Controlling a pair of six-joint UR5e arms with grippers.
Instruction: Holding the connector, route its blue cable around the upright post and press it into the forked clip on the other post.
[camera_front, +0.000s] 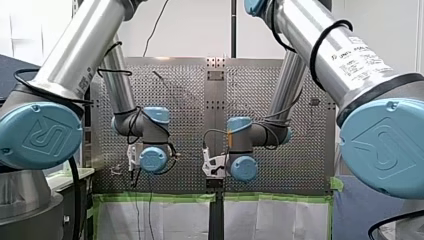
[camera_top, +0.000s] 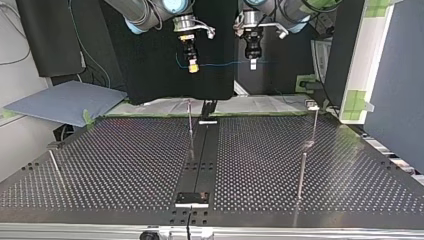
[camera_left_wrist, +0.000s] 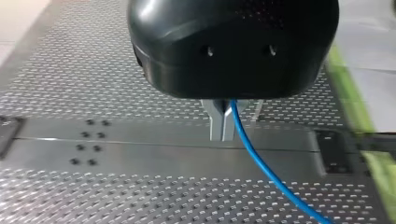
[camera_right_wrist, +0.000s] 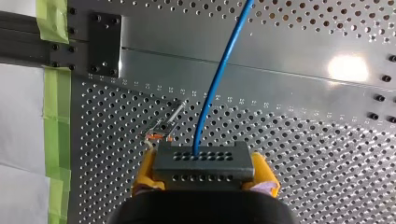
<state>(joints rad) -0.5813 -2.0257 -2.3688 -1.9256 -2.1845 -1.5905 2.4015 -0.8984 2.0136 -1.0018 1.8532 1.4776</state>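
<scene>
A grey connector (camera_right_wrist: 204, 162) is gripped between the yellow pads (camera_right_wrist: 147, 164) of the right gripper (camera_right_wrist: 205, 173), which is closed tight on its two sides. The blue cable (camera_right_wrist: 219, 79) is seen coming out of the connector's front and running away over the table (camera_right_wrist: 303, 154), which is full of small holes. Further along, the cable is pinched between the thin metal fingers (camera_left_wrist: 215, 122) of the left gripper (camera_left_wrist: 223, 126). These fingers are shut on it with almost no gap. In the top view both grippers are seen high above the table and near each other. The cable is stretched almost flat between them. Thin upright posts (camera_top: 190, 127) are stood on the table below, well apart from the cable.
</scene>
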